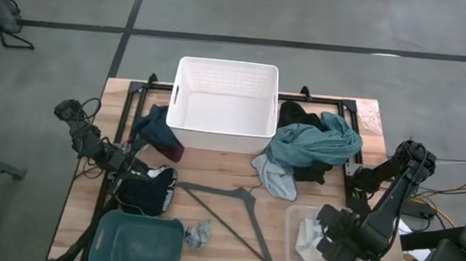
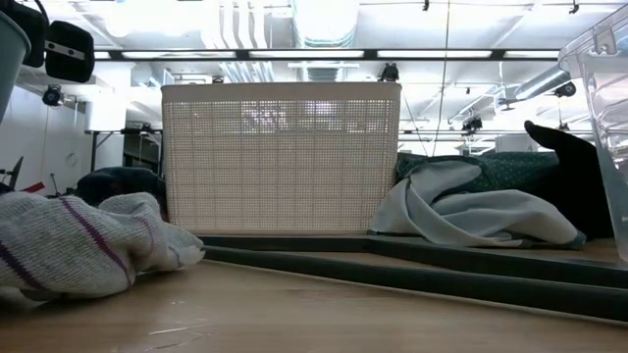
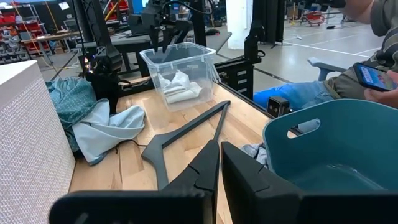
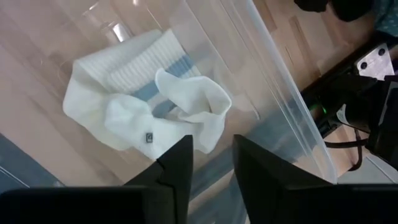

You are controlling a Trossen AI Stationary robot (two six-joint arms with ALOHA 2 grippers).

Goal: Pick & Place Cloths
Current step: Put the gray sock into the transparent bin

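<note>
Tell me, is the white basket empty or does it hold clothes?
Empty: the high view shows the white basket with a bare white floor, while the teal cloth lies outside it, on the table.

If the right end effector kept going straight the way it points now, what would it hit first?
Most likely the white cloth lying in the clear plastic bin. The right end effector points down into that bin with its fingers apart; how far above the cloth it sits is unclear.

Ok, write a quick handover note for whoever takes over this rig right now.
Left gripper: narrowly open, empty, low by the dark navy cloth.
Right gripper: open, empty, above the white cloths in the clear bin.
Teal cloth with a pale-blue piece and black cloth lie right of the white basket; another dark cloth sits left of it.
Basket looks empty: nothing placed there, all cloths remain.
</note>
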